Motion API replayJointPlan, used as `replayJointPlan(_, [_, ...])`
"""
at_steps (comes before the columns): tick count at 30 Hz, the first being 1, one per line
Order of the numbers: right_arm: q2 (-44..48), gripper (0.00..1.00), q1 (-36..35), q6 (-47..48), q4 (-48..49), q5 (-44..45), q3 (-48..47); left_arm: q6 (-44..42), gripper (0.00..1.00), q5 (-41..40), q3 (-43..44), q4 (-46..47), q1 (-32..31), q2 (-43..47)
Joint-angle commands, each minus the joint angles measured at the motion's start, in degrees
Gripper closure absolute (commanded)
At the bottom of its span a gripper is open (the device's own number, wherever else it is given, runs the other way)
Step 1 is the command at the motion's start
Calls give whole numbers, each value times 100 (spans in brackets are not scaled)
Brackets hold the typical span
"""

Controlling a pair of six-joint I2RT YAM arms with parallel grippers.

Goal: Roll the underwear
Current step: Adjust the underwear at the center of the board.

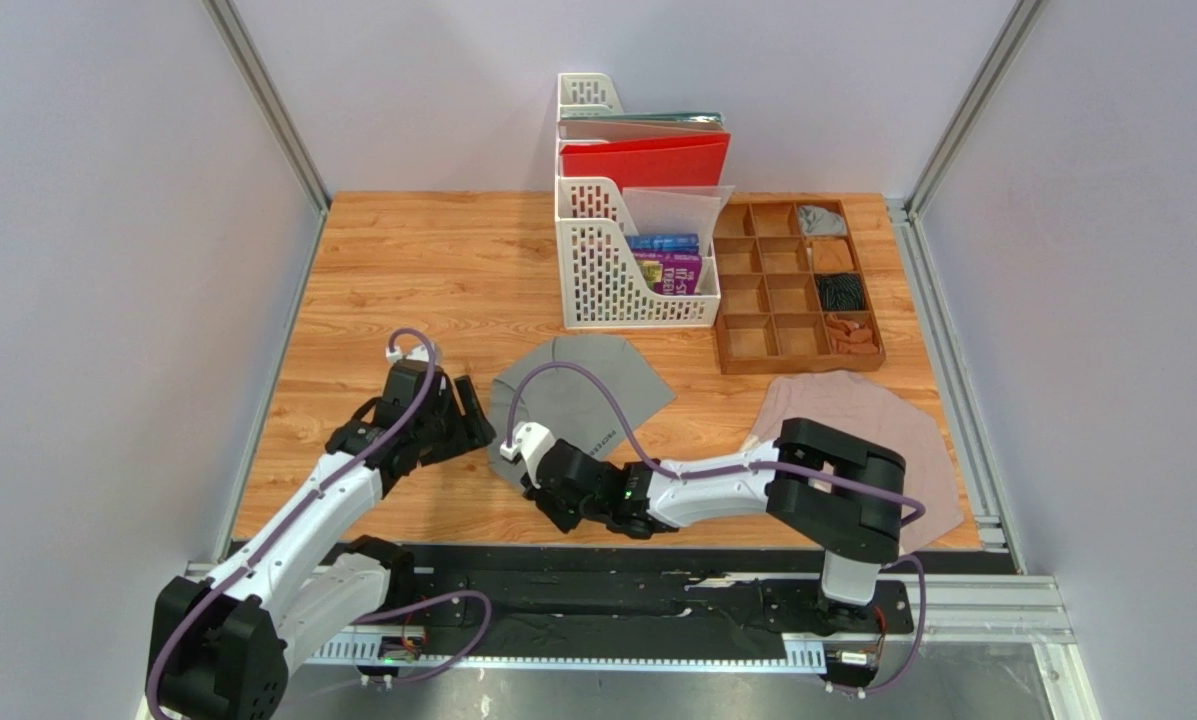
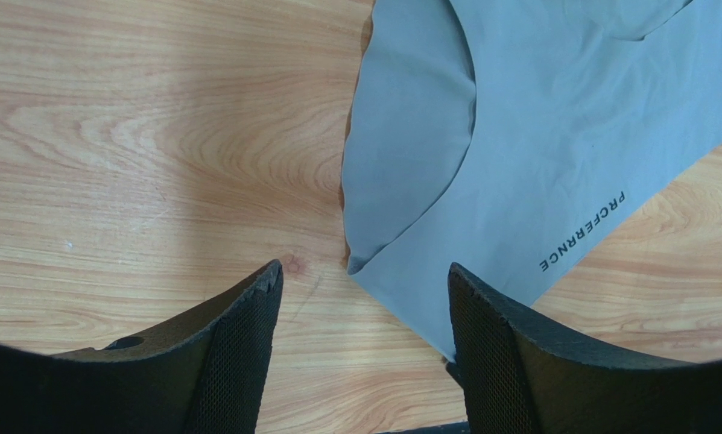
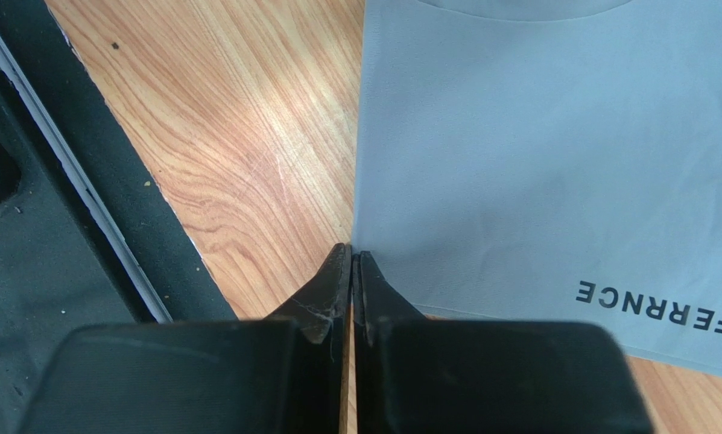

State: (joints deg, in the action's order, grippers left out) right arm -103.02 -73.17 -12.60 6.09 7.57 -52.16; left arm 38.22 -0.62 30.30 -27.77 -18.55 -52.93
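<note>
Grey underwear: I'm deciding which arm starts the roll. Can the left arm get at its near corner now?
Probably yes. The left gripper hangs open right at the grey underwear's corner, though the right gripper is right beside it, at the near corner.

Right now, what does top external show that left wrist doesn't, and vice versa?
Only top external: the pink underwear, a white file rack, the wooden divider tray, and the right gripper at the near edge of the grey underwear. Only left wrist: readable printed lettering and a curved overlapping layer, up close. Both: the grey underwear spread on the wooden table, with the open left gripper at its left side.
</note>
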Motion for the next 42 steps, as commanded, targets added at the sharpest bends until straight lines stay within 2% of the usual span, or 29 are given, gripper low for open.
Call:
replayJointPlan(1, [-7,100,-66,-67,59,78,-127,168,30,325,-252,201,9,-25])
replayJointPlan(13, [-104,100,-66,-454,138,121,-145,458,38,106,-464,413,-149,-350])
replayJointPlan(15, [-95,100,-75,-463,147,122,-145,485,43,167,-508,509,-158,-385])
replayJointPlan(19, [-95,100,-75,-489,156,148,-145,485,46,159,-526,509,-176,-447])
replayJointPlan(21, [-95,100,-66,-515,173,157,-145,485,52,159,-517,466,-184,-455])
replayJointPlan(40, [-95,100,-66,-638,305,113,-119,344,53,-184,-104,193,-510,-1071])
replayJointPlan(42, [-104,100,-66,-647,332,104,-110,371,58,-219,-112,228,-501,-1071])
